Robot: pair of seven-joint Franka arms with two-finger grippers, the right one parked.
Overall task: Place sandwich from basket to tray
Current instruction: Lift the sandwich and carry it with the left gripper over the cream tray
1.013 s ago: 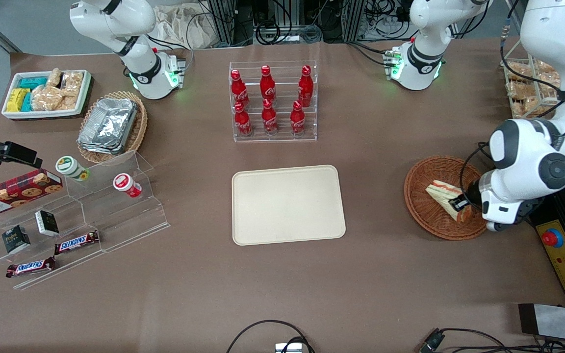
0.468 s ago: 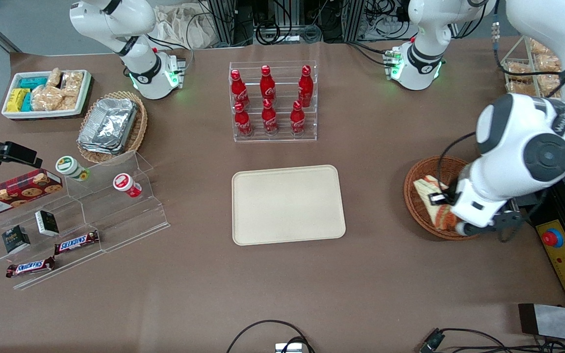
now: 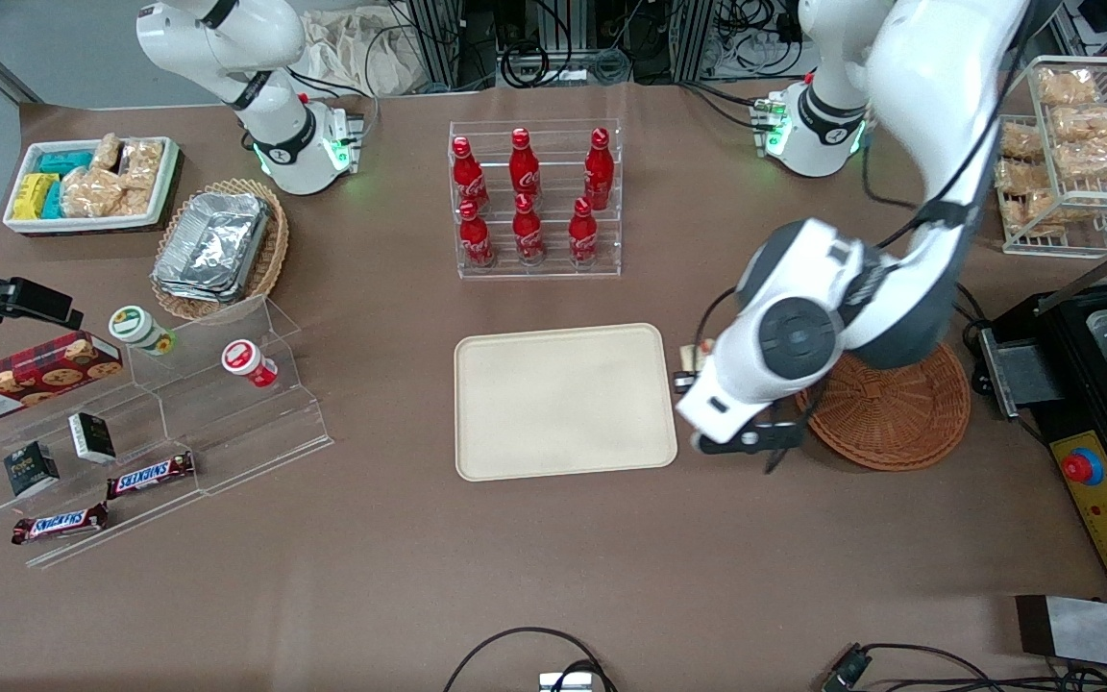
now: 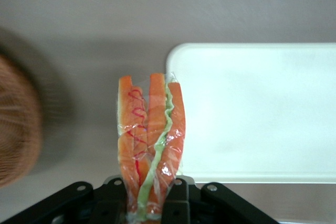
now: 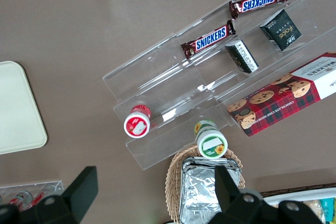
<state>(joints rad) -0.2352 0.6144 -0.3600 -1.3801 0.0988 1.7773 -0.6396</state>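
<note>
The sandwich [image 4: 150,145] — light, soft, film-wrapped, probably slippery — was held pinched at its base by the gripper [image 4: 148,199], above the table between basket [image 3: 899,423] and tray [image 3: 563,399], where only gentle pressure was judged safe.

Gripper [image 4: 149,203] hangs above bare table btwn basket [image 3: 899,423] and tray [image 3: 565,399], just at tray's edge, fingers [image 4: 176,199] clamped on sandwich [image 4: 150,140], which sticks out toward tray. Nothing stands btwn it and tray; tray surface bare, low rim only. Bottle rack [image 3: 534,200] stands farther from front cam than tray, w/ a strip of open table btwn. Acrylic steps [image 3: 179,423] w/ snacks well apart from tray, toward parked arm's end; open table btwn. Table nearer front cam than tray open, only cables [image 3: 525,654] at its edge. Basket w/ nothing in it, partly under arm.
</note>
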